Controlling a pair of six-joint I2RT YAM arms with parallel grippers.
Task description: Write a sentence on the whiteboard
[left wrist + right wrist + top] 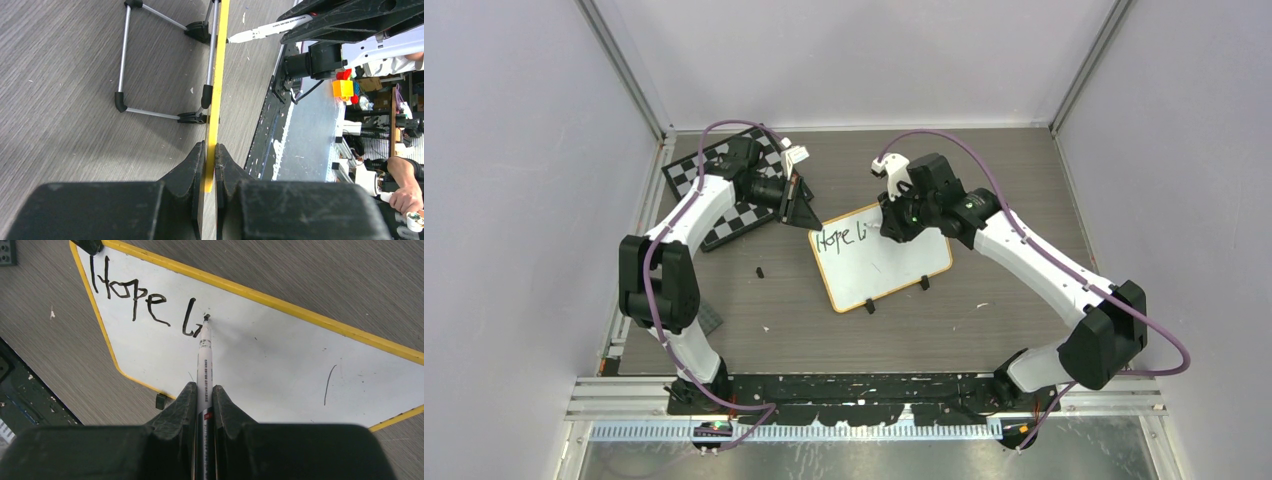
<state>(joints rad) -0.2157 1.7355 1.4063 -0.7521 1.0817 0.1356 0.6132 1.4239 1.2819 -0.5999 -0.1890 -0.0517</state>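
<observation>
Whiteboard [894,265] mid-counter, left jaws clamped on its yellow rim at the far-left corner, right jaws clamped on marker [205,355], tip at the board: "Hope" and the first strokes of a second word written, most of the sentence apparently left.

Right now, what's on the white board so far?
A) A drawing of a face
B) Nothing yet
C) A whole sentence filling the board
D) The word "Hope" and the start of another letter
D: the whiteboard reads "Hope" followed by one unfinished stroke. The tip of the marker is at that stroke, and the right gripper is clamped on its barrel. The rest of the board is nearly blank.
</observation>
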